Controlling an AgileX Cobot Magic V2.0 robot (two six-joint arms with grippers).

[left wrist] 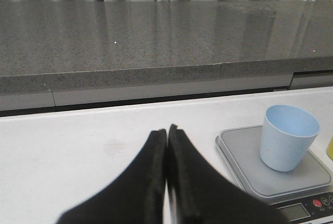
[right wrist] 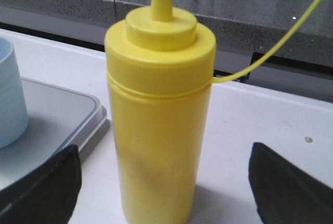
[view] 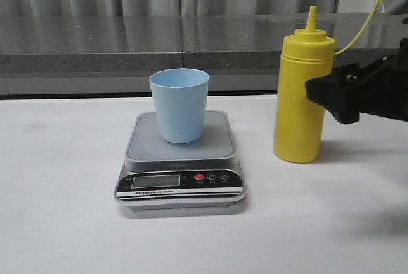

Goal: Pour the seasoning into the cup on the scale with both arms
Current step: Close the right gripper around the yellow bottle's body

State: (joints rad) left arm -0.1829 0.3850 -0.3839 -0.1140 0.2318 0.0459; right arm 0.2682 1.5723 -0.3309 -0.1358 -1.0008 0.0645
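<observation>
Standing at the table, the layout reads as follows.

Table [view: 57, 223]: white, flat; it carries the scale and the bottle.

Scale [view: 181, 162]: sits flat near the middle of the table. Grey square platform at the rear, black front panel toward the viewer with a display and a red button [view: 199, 176]. The display reading is too small to make out.

Cup [view: 179, 104]: pale blue, upright, mouth up, standing on the scale platform. Its contents cannot be seen from the front view.

Seasoning [view: 301, 95]: yellow squeeze bottle, upright on the table just to the right of the scale, not touching it. Taller than the cup. The nozzle is bare; a thin yellow cap strap [view: 360, 28] runs up and to the right from under the shoulder.

Right gripper [right wrist: 166, 182]: jaws wide open, one finger on each side of the bottle's lower body, with a clear gap on both sides. Nothing gripped. In the front view the black arm reaches in from the right edge at bottle mid-height.

Left gripper [left wrist: 167, 146]: jaws pressed together with nothing between them, above bare table to the left of the scale and well apart from the cup.

Background: a grey stone ledge [view: 95, 38] behind the table, curtains above.
</observation>
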